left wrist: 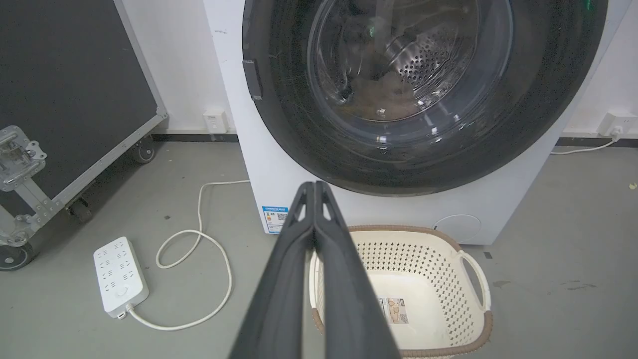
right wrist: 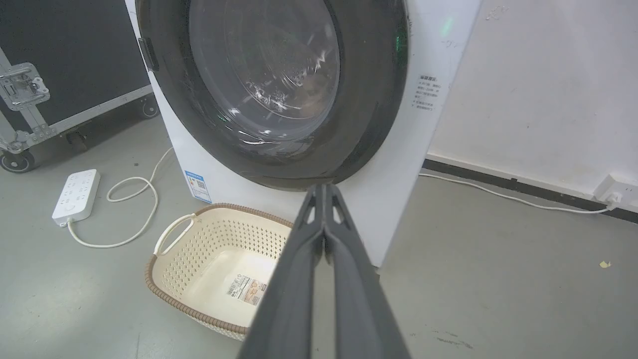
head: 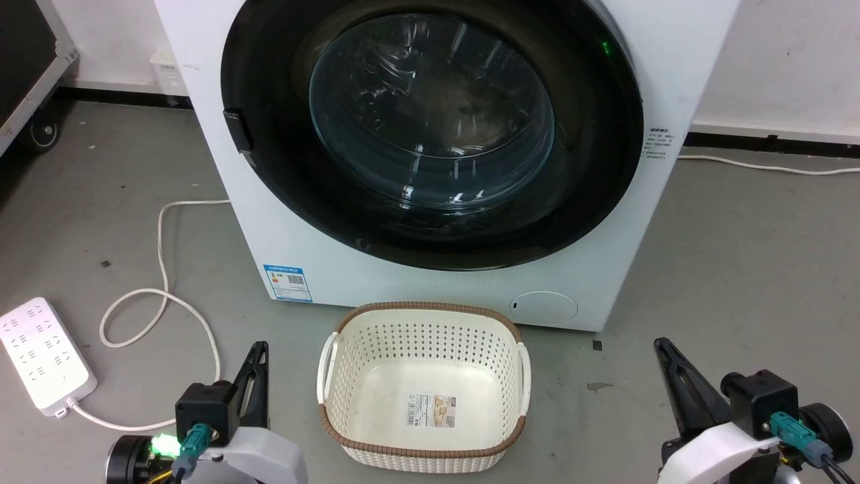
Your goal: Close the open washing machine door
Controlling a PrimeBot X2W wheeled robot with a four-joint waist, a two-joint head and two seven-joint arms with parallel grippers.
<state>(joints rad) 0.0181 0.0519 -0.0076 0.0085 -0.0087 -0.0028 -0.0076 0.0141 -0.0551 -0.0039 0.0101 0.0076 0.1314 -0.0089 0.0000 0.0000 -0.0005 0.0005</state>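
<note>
Two clenched, empty units, left gripper (head: 259, 348) and right gripper (head: 662, 345), face the washing machine door (head: 430, 134) ahead, which looks flush — if not fully latched, it may swing out.

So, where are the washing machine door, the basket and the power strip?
washing machine door (head: 430, 134): head view, on its central glass bowl.
basket (head: 423, 306): head view, on its brown far rim.
power strip (head: 44, 353): head view, on its white top face.
</note>
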